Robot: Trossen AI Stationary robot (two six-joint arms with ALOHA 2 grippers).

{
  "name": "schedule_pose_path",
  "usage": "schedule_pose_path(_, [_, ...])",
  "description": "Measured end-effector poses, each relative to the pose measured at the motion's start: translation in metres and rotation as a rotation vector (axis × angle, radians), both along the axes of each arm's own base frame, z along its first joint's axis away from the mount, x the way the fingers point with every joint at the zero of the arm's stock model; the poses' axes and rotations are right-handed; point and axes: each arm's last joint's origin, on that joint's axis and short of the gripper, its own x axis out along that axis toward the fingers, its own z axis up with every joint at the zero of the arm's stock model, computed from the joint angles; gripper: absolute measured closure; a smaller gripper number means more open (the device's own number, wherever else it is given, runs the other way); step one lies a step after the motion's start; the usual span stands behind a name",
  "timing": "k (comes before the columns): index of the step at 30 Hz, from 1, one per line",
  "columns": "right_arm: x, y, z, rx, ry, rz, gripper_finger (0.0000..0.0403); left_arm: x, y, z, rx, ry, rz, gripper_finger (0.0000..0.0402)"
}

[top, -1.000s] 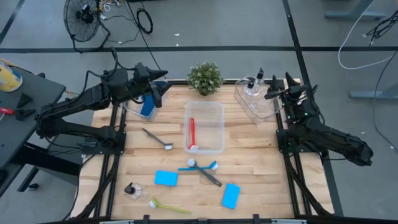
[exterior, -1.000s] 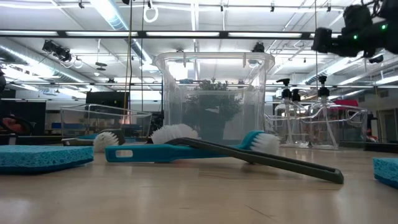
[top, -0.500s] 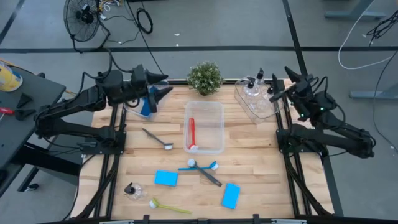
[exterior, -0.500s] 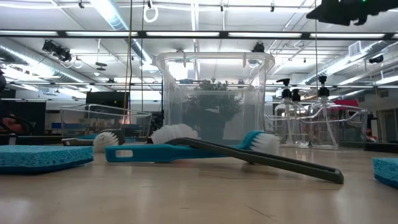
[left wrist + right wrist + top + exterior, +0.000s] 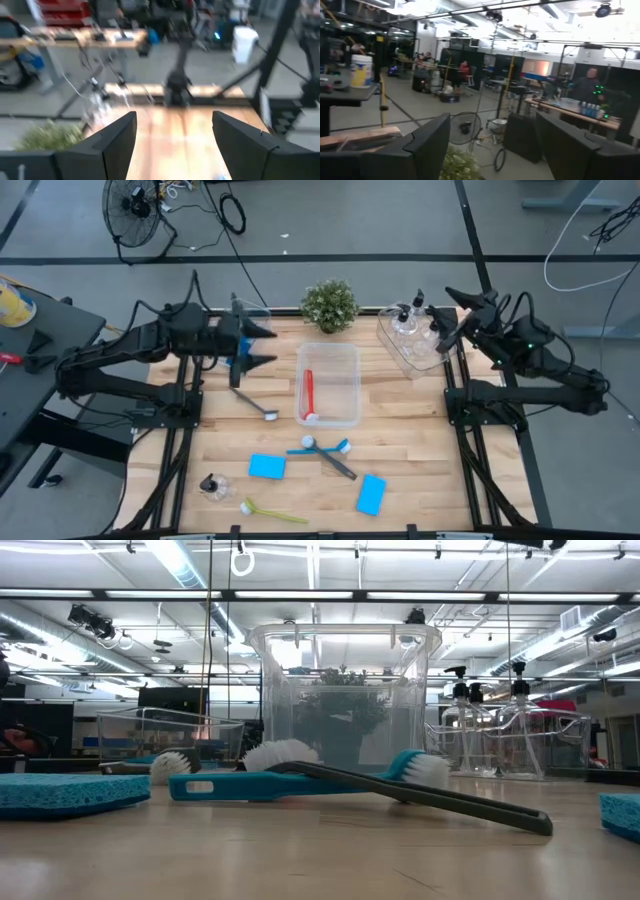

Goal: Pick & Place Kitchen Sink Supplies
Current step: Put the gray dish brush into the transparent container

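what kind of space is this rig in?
Likely a robotics lab or open workshop, not a kitchen: exposed ceiling with strip lights, bare concrete floor with a floor fan, and more workbenches with people behind.

1. You see a wooden table (image 5: 400, 430) with a clear plastic bin (image 5: 345, 385) at its middle.
2. A second clear bin (image 5: 395, 350) stands at the far right corner.
3. A small green potted plant (image 5: 329, 305) sits at the far edge, behind the middle bin.
4. On the floor beyond the table stands a black fan (image 5: 135, 210).
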Motion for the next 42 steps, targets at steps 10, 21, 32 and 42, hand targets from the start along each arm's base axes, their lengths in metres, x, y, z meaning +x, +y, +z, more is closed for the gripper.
schedule_pose_path(10, [0.022, 0.004, 0.004, 0.006, 0.065, 0.076, 0.0111, -0.007, -0.017, -0.032, -0.045, 0.345, -0.111, 0.0136])
schedule_pose_path(21, [0.041, 0.007, -0.003, 0.039, 0.112, 0.122, 0.0111, -0.007, -0.027, -0.068, -0.012, 0.729, -0.125, 0.0136])
schedule_pose_path(32, [0.046, 0.007, -0.005, 0.044, 0.128, 0.123, 0.0111, 0.015, -0.027, -0.098, 0.082, 0.98, -0.205, 0.0136])
schedule_pose_path(42, [0.046, 0.007, -0.005, 0.042, 0.129, 0.126, 0.0111, 0.036, -0.027, -0.124, 0.107, 1.146, -0.242, 0.0136])
